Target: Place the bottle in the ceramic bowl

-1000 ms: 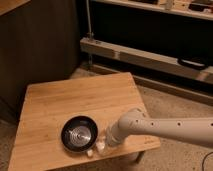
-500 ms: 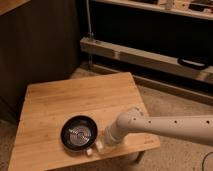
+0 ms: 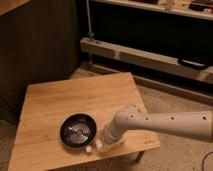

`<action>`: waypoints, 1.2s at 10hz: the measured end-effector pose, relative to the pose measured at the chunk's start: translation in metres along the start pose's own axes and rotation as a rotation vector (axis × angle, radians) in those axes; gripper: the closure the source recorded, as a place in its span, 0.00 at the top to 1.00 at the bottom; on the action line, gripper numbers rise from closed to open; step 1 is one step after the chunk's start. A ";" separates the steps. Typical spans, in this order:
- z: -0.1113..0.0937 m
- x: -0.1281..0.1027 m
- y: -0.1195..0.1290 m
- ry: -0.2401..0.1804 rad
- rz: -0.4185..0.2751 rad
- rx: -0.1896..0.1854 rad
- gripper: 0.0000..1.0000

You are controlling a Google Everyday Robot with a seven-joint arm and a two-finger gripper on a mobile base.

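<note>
No bottle shows on the wooden table (image 3: 60, 100); near the front edge, just to the right of the ceramic bowl (image 3: 78, 131), is the gripper. The two small white pieces close beside the bowl's rim are its fingertips. The bottle may be hidden under the arm.

The gripper (image 3: 106, 143) is down beside the bowl's rim, at the end of the white arm (image 3: 165, 123) that reaches in from the right. Its jaws are pressed together, but whether they pinch the bottle you cannot see.

The bowl is empty; only the silvery rings shine inside it. So the task is at an early stage. The reaching is done and the jaws are shut. What is left for you: lift the bottle off the table, carry it the short way to the left over the bowl, and release it inside.
</note>
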 end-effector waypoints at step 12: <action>-0.052 -0.068 -0.135 -0.088 -0.051 0.086 0.00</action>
